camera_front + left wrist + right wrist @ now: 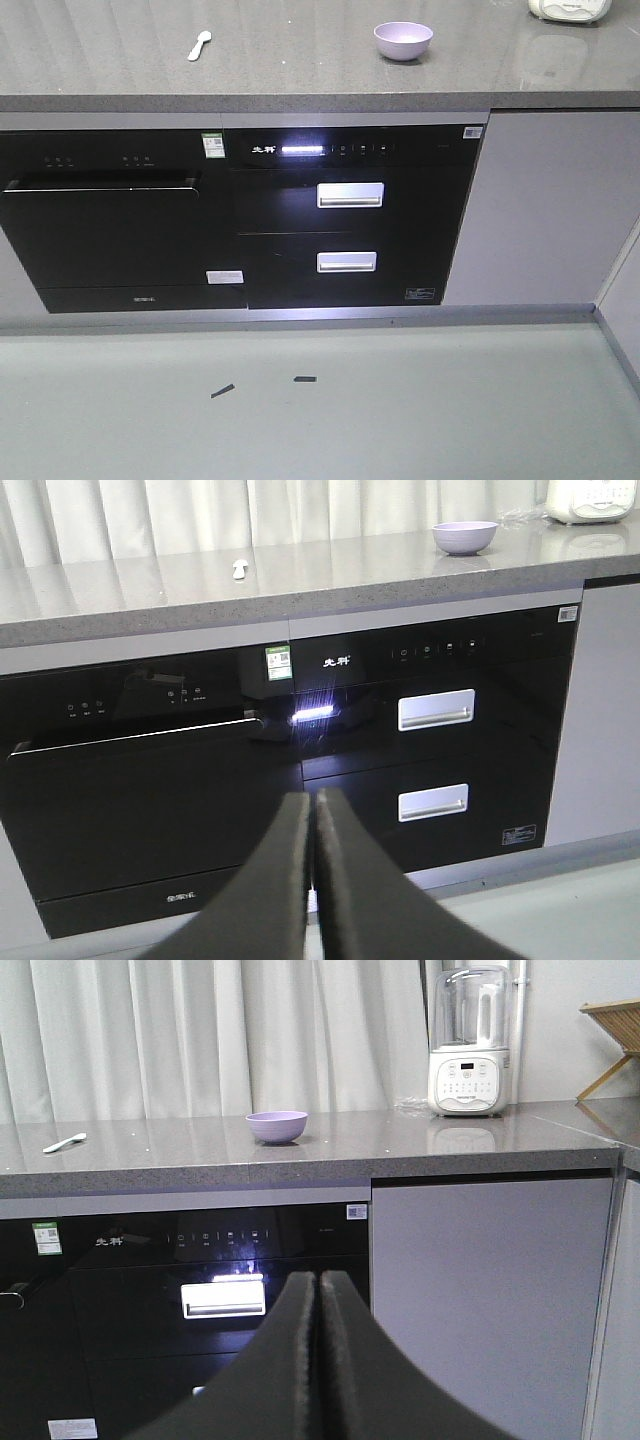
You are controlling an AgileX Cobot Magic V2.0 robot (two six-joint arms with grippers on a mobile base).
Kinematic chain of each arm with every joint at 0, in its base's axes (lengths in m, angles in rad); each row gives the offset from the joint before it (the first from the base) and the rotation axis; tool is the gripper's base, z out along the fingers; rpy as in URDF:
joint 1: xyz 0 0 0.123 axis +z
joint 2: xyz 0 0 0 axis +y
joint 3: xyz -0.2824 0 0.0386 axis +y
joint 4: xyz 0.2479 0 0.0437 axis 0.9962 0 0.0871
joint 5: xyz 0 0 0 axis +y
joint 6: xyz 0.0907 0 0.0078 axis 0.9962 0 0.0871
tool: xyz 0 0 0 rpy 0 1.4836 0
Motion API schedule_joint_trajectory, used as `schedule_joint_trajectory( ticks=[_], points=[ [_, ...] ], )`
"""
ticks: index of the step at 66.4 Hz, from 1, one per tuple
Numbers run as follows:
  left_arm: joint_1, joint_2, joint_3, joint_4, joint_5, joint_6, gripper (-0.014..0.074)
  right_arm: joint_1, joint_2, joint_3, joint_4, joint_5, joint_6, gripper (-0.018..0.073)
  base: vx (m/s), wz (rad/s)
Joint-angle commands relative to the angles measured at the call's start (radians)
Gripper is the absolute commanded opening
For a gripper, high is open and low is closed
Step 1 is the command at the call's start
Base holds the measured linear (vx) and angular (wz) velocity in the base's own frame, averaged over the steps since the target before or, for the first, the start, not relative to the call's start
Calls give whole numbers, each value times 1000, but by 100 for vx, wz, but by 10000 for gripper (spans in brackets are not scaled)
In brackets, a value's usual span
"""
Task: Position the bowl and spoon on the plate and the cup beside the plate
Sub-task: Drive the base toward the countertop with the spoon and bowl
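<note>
My left tool and right tool are both pressed together, empty; on the surface the spoon lies well left of the bowl, the white appliance right of it cut off

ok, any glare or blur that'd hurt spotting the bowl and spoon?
Front view: the light strip blooms white; bowl and spoon stay clear. Left wrist view: same strip flares with streaks, spoon tiny and soft. Right wrist view: even light, blender mirrored in the glossy countertop, bowl sharp.
</note>
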Motion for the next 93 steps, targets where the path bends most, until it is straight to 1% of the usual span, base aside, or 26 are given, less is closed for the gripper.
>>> schedule_joint_trajectory(
  ticks=[1,93],
  points=[
    [-1,7,-8,-3,-70,-13,-6,-5,-8,3,-3,-69,0,-3,14,-1],
    [-1,7,-8,-3,-70,-13,-6,-5,-8,3,-3,-69,0,-3,10,-2]
  ],
)
